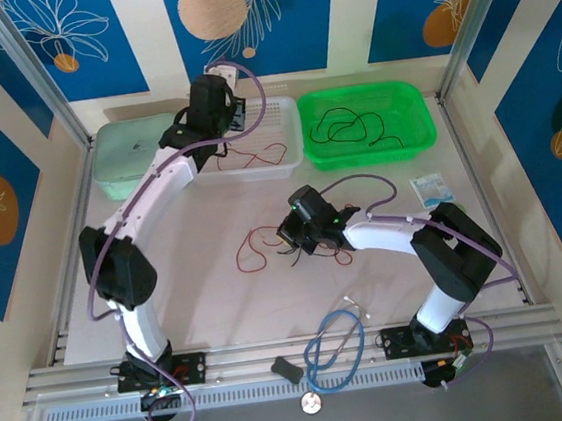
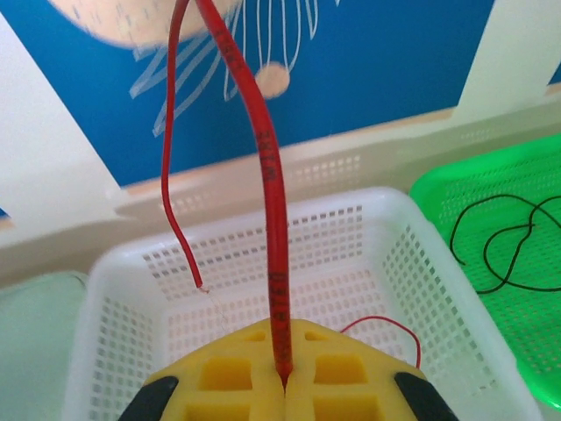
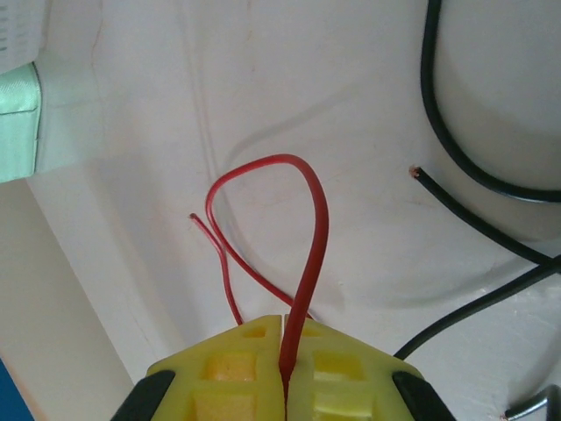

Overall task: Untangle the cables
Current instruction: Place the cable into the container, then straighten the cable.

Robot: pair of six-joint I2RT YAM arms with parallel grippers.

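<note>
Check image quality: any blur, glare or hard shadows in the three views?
Top external: even light, no harsh glare, cables thin but legible. Left wrist: red cable sharp near the left gripper, top end and wall blurred. Right wrist: red loop crisp, black cable casting soft shadows on the table.

Overhead view reads bright and even to me, light diffuse from above. The arms (image 1: 159, 193) throw only soft, pale shadows on the white table (image 1: 220, 297), which is nearly washed out.

Left wrist: red cable (image 2: 273, 219) fairly sharp, dark print visible; yellow pads (image 2: 230, 375) and wall mural (image 2: 394, 70) soft.

Right wrist: red loop (image 3: 317, 219) casts a faint grey shadow; black cable (image 3: 436, 105) soft-edged.
</note>
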